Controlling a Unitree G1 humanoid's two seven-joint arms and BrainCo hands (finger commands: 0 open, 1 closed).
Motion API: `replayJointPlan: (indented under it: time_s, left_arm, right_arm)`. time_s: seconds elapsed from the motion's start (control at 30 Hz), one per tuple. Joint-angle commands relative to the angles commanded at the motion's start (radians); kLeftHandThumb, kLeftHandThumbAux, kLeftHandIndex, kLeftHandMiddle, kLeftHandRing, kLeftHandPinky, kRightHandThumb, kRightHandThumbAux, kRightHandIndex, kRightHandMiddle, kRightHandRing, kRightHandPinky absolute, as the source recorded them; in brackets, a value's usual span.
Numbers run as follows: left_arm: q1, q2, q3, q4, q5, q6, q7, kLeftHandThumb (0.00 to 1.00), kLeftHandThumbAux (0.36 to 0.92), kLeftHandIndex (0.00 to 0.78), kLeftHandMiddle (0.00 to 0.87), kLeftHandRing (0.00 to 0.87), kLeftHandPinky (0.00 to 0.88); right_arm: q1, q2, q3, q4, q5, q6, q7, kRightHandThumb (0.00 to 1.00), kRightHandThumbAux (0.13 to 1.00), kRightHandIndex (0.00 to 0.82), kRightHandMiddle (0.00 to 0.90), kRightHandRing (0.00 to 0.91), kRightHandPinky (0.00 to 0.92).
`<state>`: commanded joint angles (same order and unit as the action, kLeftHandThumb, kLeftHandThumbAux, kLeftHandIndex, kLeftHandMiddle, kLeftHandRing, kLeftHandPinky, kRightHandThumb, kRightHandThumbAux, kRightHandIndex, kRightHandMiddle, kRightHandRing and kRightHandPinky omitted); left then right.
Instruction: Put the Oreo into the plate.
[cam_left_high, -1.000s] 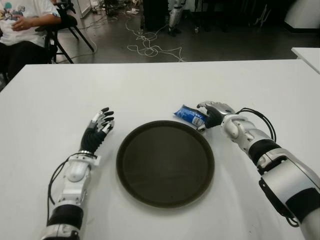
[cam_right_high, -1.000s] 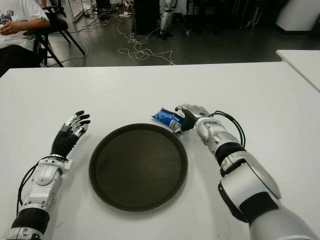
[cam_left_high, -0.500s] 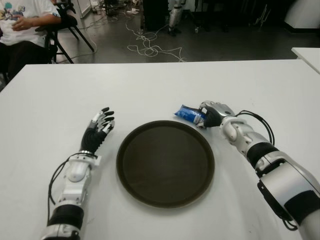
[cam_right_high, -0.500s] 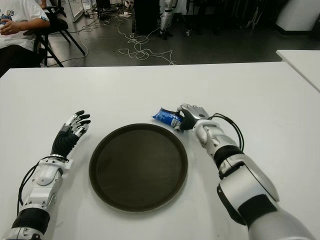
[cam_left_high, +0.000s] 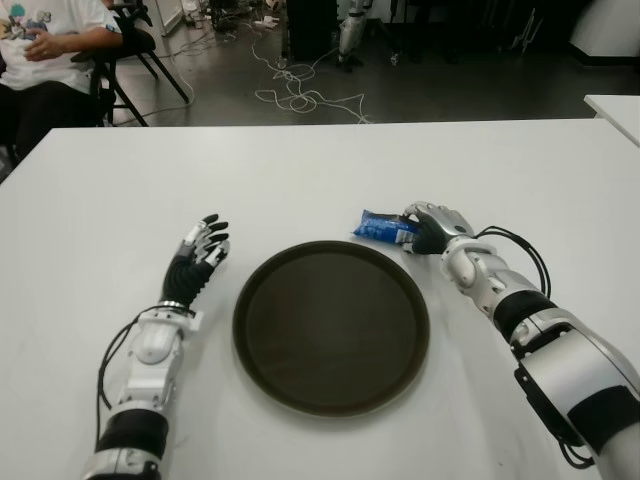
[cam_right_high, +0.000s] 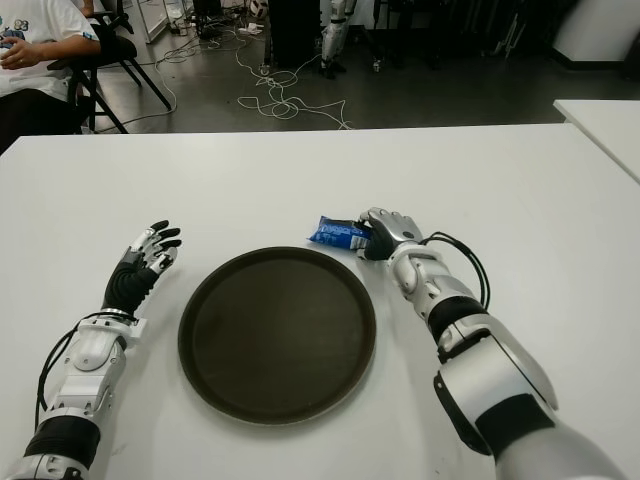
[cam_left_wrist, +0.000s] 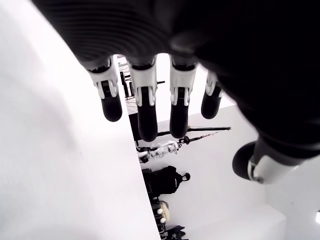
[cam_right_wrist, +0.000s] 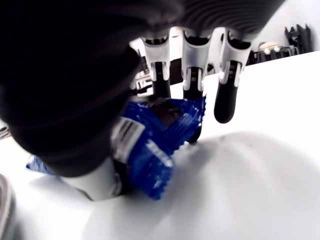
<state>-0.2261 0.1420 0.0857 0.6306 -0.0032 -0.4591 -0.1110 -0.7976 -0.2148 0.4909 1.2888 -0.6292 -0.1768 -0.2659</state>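
The Oreo (cam_left_high: 380, 228) is a small blue packet lying on the white table (cam_left_high: 320, 170), just beyond the far right rim of the dark round plate (cam_left_high: 330, 330). My right hand (cam_left_high: 425, 228) covers the packet's right end. In the right wrist view its fingers (cam_right_wrist: 192, 75) curl over the blue wrapper (cam_right_wrist: 150, 145) and the thumb presses it from the near side. My left hand (cam_left_high: 198, 255) shows to the left of the plate, its fingers (cam_left_wrist: 145, 110) spread and holding nothing.
A seated person (cam_left_high: 40, 50) and a black chair (cam_left_high: 125, 55) are beyond the table's far left corner. Cables (cam_left_high: 300, 95) lie on the floor behind. Another white table (cam_left_high: 615, 105) shows at the right edge.
My right hand has closed tighter on the packet and drawn it slightly right, off the plate's rim. The left hand has not moved.
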Motion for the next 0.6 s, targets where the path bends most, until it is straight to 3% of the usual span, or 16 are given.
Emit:
replayJointPlan:
  time_s: [0.6]
  left_arm:
    - [0.001, -0.002, 0.002, 0.002, 0.001, -0.005, 0.004, 0.276, 0.513, 0.089, 0.175, 0.153, 0.116]
  right_arm:
    - [0.005, 0.0, -0.017, 0.002, 0.015, -0.008, -0.036, 0.357, 0.788, 0.608, 0.743, 0.739, 0.702]
